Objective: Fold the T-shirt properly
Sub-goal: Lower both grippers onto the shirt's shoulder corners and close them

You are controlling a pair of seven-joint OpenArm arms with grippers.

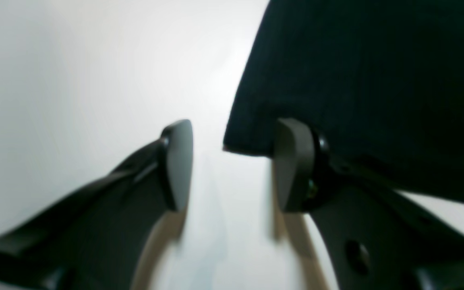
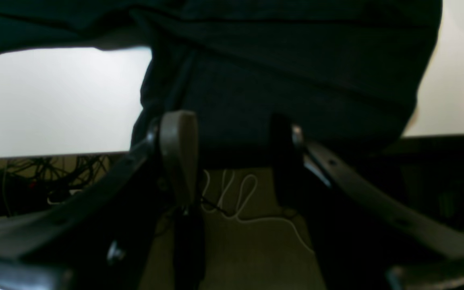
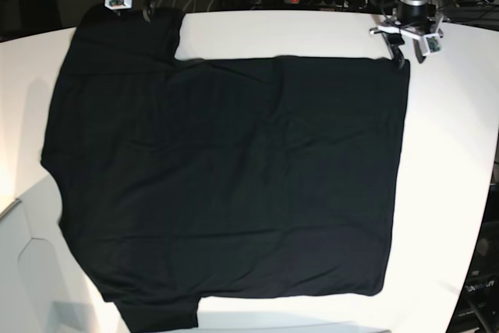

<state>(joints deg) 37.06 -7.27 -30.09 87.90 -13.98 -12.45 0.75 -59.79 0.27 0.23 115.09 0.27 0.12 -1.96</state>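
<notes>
1. Nearest the base camera lies one side of the T-shirt [image 3: 226, 185], spread flat over the white table [image 3: 452, 154]; one sleeve points toward the near edge, the other toward the far left corner, where cloth hangs over the table edge.
2. Left gripper [image 1: 232, 165] stands spread at the far right corner of the garment; one pad hovers above the cloth corner, nothing is between the jaws; bare table shows in the gap.
3. Right gripper [image 2: 236, 161] is likewise spread at the far left sleeve; dark cloth hangs just beyond its pads, not pinched; floor and a white cable [image 2: 240, 201] show below.
4. Judgement: both far corners appear due for gripping; each pincer should close on a single hem layer, low to the table, at matching moments, so the fold line runs straight.
5. Garment: plain black, mildly creased across the middle; no label or print is discernible.
</notes>
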